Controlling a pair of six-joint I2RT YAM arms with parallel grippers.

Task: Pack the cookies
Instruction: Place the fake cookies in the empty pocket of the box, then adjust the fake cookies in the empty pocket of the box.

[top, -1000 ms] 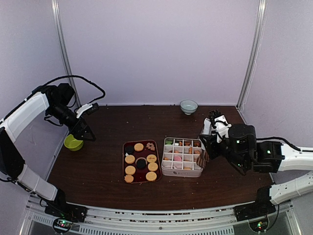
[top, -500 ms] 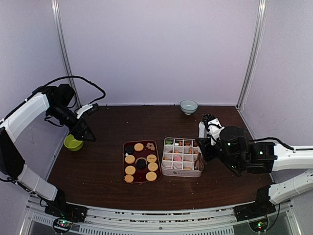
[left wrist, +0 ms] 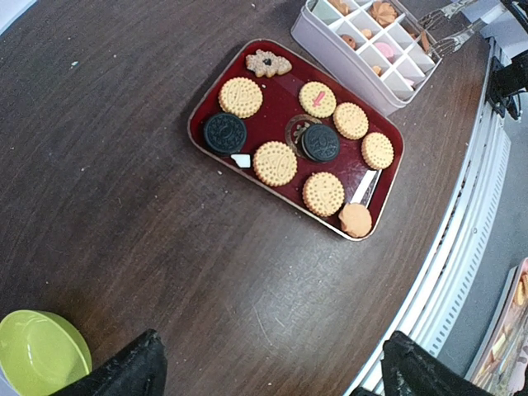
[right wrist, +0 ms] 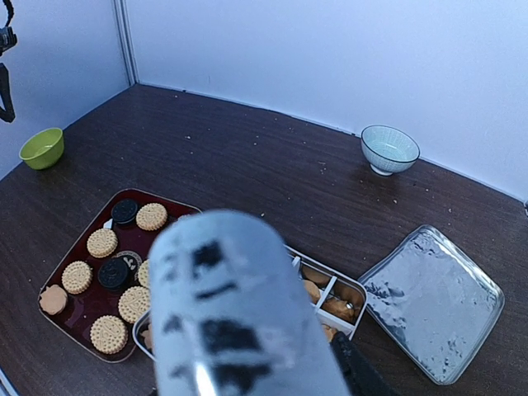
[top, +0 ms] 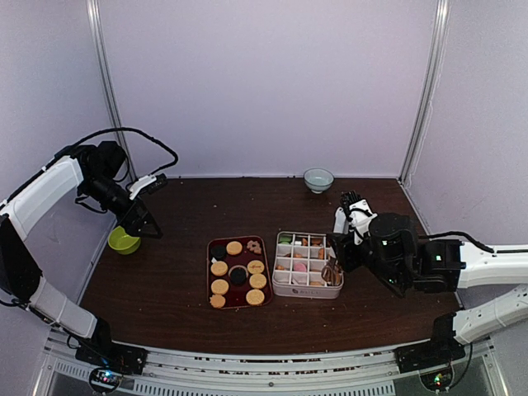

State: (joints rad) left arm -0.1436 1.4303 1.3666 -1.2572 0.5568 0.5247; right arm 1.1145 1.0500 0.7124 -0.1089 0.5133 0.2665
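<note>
Round golden and dark cookies (top: pixel 219 268) lie on a dark red tray (top: pixel 209 280); they also show in the left wrist view (left wrist: pixel 275 162) and the right wrist view (right wrist: pixel 102 242). A white divided box (top: pixel 307 290) right of the tray holds small golden, pink and green cookies (top: pixel 299 266). My right gripper (top: pixel 345 243) is shut on metal tongs (top: pixel 333 271), whose tips hang over the box's right compartments. The tongs' blurred handle (right wrist: pixel 239 313) fills the right wrist view and hides much of the box. My left gripper (top: pixel 137 224) is open and empty, high at the far left.
A lime green bowl (top: pixel 123 240) sits at the table's left edge under my left gripper. A pale bowl (top: pixel 318 179) stands at the back wall. A clear lid (right wrist: pixel 433 301) lies right of the box. The table's front rail (left wrist: pixel 462 247) runs near the tray.
My right arm has shifted left, bringing the tongs' tips from the box's right edge to over its right compartments. The left arm has not moved.
</note>
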